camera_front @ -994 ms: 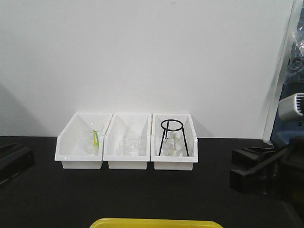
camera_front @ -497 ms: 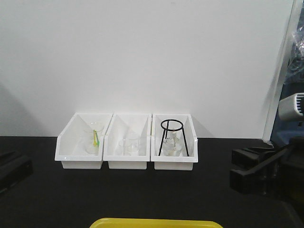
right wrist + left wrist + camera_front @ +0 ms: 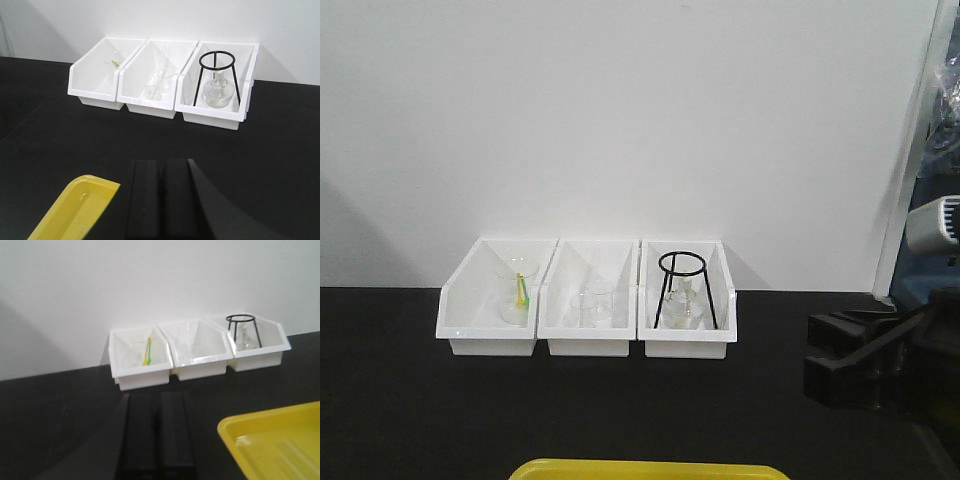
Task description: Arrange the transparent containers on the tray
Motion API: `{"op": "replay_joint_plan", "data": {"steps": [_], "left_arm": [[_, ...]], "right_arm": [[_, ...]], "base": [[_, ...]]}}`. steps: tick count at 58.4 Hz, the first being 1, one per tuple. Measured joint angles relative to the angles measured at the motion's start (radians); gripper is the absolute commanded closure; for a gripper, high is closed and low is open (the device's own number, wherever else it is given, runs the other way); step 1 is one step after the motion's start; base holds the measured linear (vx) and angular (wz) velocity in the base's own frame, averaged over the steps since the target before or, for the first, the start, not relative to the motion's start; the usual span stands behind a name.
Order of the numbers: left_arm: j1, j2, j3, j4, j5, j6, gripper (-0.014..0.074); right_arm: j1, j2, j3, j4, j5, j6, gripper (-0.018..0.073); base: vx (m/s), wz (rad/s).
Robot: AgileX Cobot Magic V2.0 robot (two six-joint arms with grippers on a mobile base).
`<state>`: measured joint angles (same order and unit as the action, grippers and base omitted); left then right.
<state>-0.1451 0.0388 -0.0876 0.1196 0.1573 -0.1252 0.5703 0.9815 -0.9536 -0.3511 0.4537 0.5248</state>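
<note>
While both grippers, left gripper [image 3: 156, 432] and right gripper [image 3: 163, 195], sit pinched together holding nothing, one yellow tray [image 3: 75, 207] lies nearby; three white bins [image 3: 588, 297] line the wall, test tubes nowhere obvious.

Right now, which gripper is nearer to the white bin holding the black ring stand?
Right. The right gripper faces the white bin almost straight ahead; from the left gripper it lies far off to the right.
</note>
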Motion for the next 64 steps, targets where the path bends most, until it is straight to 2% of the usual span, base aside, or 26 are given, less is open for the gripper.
{"op": "replay_joint_plan", "data": {"steps": [6,10,58,64], "left_arm": [[0.04,-0.043,0.104,-0.025,0.0,0.0,0.0603],[0.054,-0.045,0.113,-0.036,0.012,0.003,0.0603],[0.054,-0.05,0.114,-0.052,0.038,0.007,0.0603],[0.054,-0.05,0.114,-0.052,0.038,0.007,0.0603]], "right_arm": [[0.0,0.0,0.0,0.0,0.001,0.0,0.0505],[0.0,0.0,0.0,0.0,0.001,0.0,0.0505],[0.0,0.0,0.0,0.0,0.009,0.0,0.0505],[-0.003,-0.012,0.004,0.0,0.029,-0.034,0.0505]], "base": [[0.0,0.0],[0.0,0.0],[0.0,0.0],[0.0,0.0]]}}
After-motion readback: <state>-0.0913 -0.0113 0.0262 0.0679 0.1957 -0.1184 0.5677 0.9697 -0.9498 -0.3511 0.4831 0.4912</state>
